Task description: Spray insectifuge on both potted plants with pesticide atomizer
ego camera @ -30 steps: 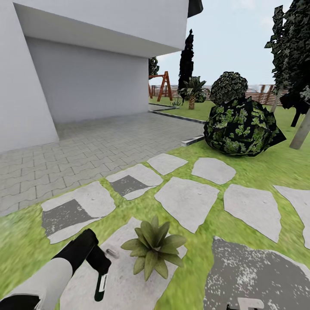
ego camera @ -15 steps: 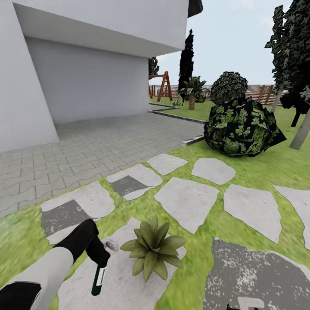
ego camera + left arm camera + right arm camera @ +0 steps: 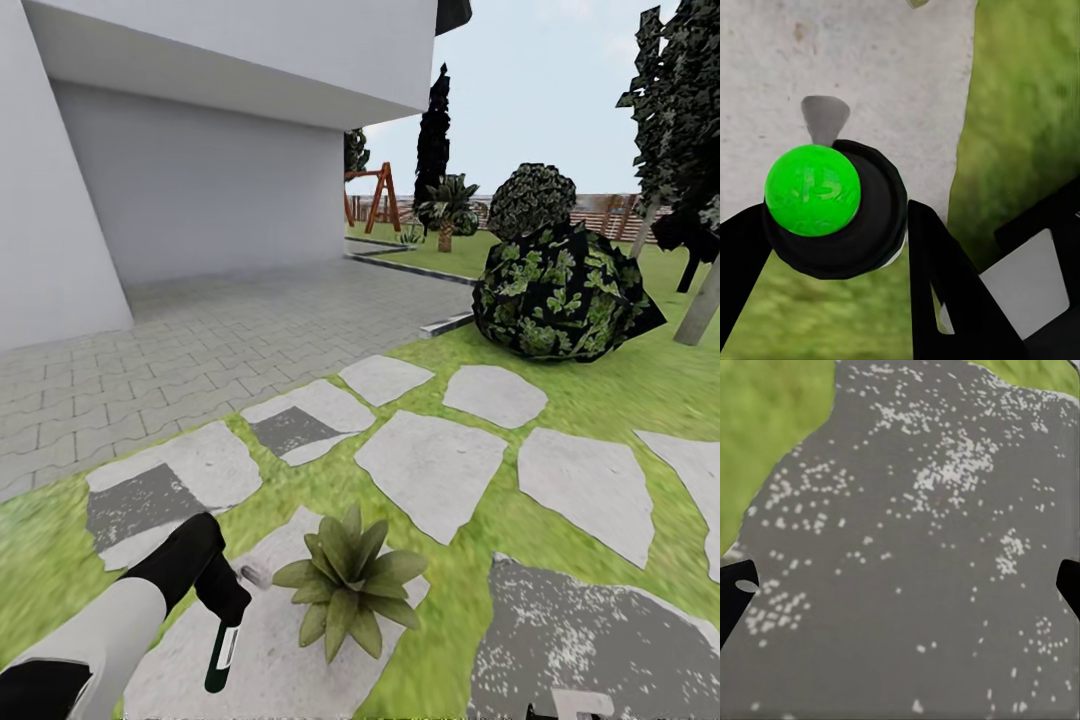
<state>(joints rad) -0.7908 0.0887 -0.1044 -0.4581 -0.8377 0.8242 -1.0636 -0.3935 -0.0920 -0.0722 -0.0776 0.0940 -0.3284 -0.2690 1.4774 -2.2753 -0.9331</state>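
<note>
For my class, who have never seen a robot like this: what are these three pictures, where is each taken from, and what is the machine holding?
These are simulator renders of a two-armed wheeled robot in a garden. The head view looks down from its head: the left gripper holds the pesticide atomizer, a slim dark bottle, beside a potted plant on a stepping stone. The left wrist view looks along that gripper's black fingers, closed around the bottle's round end. The right wrist view looks down on a dark, white-speckled stone, with the fingertips at the picture's edges, spread apart.
</note>
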